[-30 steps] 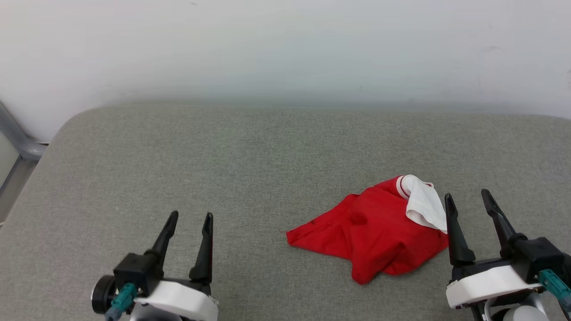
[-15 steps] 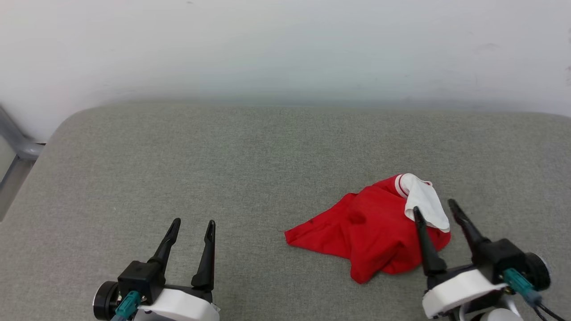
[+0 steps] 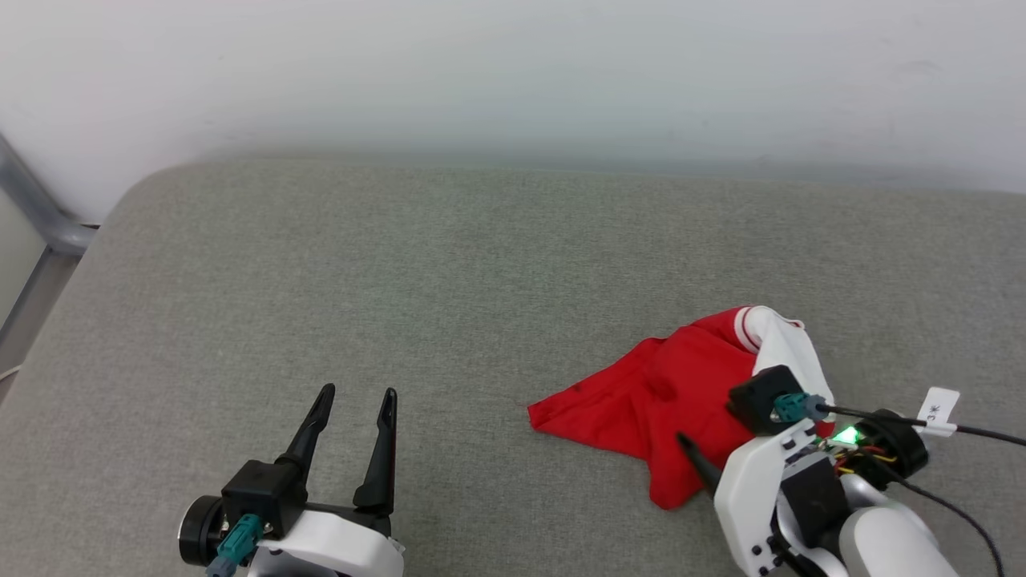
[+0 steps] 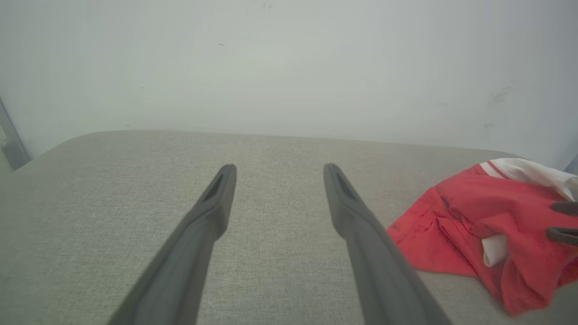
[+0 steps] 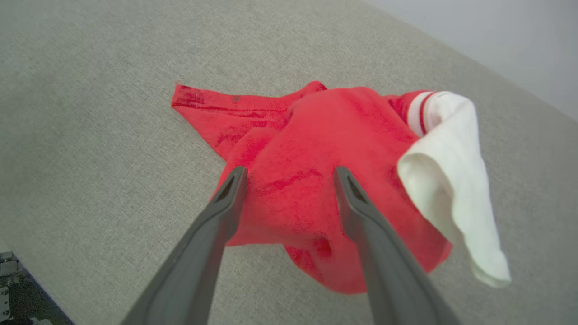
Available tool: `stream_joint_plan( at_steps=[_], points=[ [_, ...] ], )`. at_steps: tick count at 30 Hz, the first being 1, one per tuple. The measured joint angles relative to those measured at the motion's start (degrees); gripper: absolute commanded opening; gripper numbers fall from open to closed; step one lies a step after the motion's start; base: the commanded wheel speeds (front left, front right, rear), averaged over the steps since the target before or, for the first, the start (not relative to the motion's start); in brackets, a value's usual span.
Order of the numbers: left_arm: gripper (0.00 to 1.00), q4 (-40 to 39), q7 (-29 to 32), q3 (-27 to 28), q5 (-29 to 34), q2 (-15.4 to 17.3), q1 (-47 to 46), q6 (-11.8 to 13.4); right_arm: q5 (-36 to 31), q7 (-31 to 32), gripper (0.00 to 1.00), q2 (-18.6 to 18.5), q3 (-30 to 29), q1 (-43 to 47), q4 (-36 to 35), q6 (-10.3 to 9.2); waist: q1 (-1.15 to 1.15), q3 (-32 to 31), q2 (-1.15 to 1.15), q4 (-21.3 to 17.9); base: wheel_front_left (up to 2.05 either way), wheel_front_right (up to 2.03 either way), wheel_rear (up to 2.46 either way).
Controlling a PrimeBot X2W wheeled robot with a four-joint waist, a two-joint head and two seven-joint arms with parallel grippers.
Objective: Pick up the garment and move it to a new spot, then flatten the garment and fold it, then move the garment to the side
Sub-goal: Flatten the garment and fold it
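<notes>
While the right gripper (image 5: 290, 174) hangs over the shirt (image 3: 665, 393) w/ its two fingers spread wide and nothing pinched between them, the left gripper (image 3: 358, 393) sits low at the near left. It is also spread and empty, well apart from the cloth. The shirt lies in a crumpled red heap on the right half of a grey cushion (image 3: 401, 272), well short of the wall (image 3: 513, 72). One white sleeve (image 5: 451, 180) w/ red-and-white trim flops over the heap's right side, and a flat red corner sticks out toward the left. In the right wrist view the fingertips stand over the middle of the red part, left of the sleeve; can't tell whether they touch the cloth. In the head view the right arm's white wrist casing (image 3: 753, 497) covers the heap's near right part. W/ it are a teal plug (image 3: 789, 407), a black cable (image 3: 978, 434) w/ a white tag (image 3: 938, 405), and a lit green lamp (image 3: 847, 437). Cushion fabric lies between the left gripper and the shirt. A grey metal bar (image 3: 36, 216) slants at the far left, off the cushion.
</notes>
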Motion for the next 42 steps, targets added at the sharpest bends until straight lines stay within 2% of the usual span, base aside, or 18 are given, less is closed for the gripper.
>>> stream_joint_plan(
  at_steps=[6,17,18,19,20,24,28,37,42],
  points=[
    [1.0,0.58,0.0,-0.41,0.08,-0.34,-0.85,-0.36,-3.0,5.48,1.0,-1.89,-1.13,-0.9,2.38,0.0,0.0,0.84,0.0,1.99,0.0,0.0,0.0],
    [1.0,1.64,0.0,-0.54,0.13,-0.49,-1.86,-0.87,-7.25,2.44,1.0,-0.03,-5.71,-1.48,11.25,0.0,0.0,3.2,0.0,5.05,0.0,0.0,0.0],
    [1.0,1.71,0.0,-0.56,0.15,-0.51,-1.9,-0.88,-7.44,2.24,0.91,0.21,-6.14,-1.65,12.03,0.0,0.0,3.31,0.0,5.23,0.0,0.0,0.0],
    [1.0,1.83,0.0,-0.62,0.24,-0.51,-1.9,-0.89,-7.66,1.78,0.4,0.38,-6.39,-1.86,12.69,0.0,0.0,3.37,0.0,5.37,0.0,0.0,0.0],
    [1.0,1.98,0.0,-0.68,0.29,-0.51,-1.92,-0.9,-7.75,1.04,0.0,0.52,-6.53,-2.08,13.17,0.0,0.0,3.39,0.0,5.49,0.0,0.0,0.0],
    [1.0,2.38,0.0,-1.05,0.08,-0.54,-1.95,-1.03,-7.66,-2.93,0.0,1.64,-7.02,-2.97,13.5,0.0,0.0,2.64,0.0,5.62,0.0,0.0,0.0],
    [1.0,2.8,0.0,-1.21,0.0,-0.54,-1.83,-1.03,-5.88,-5.86,0.0,3.13,-6.11,-5.28,10.9,0.0,0.0,1.08,0.0,5.43,0.0,0.0,0.0],
    [1.0,3.2,0.0,-0.96,-0.34,-0.56,-0.49,-1.04,4.16,-9.07,0.0,5.82,-1.27,-13.03,3.11,-0.02,0.0,-2.52,0.0,4.85,0.0,0.0,0.0],
    [1.0,3.02,0.0,-0.16,-0.33,-0.55,0.15,-1.07,12.57,-12.03,0.0,7.34,-0.97,-18.0,-1.53,-0.01,0.0,-3.08,0.0,4.6,0.0,0.0,0.0]
  ],
)
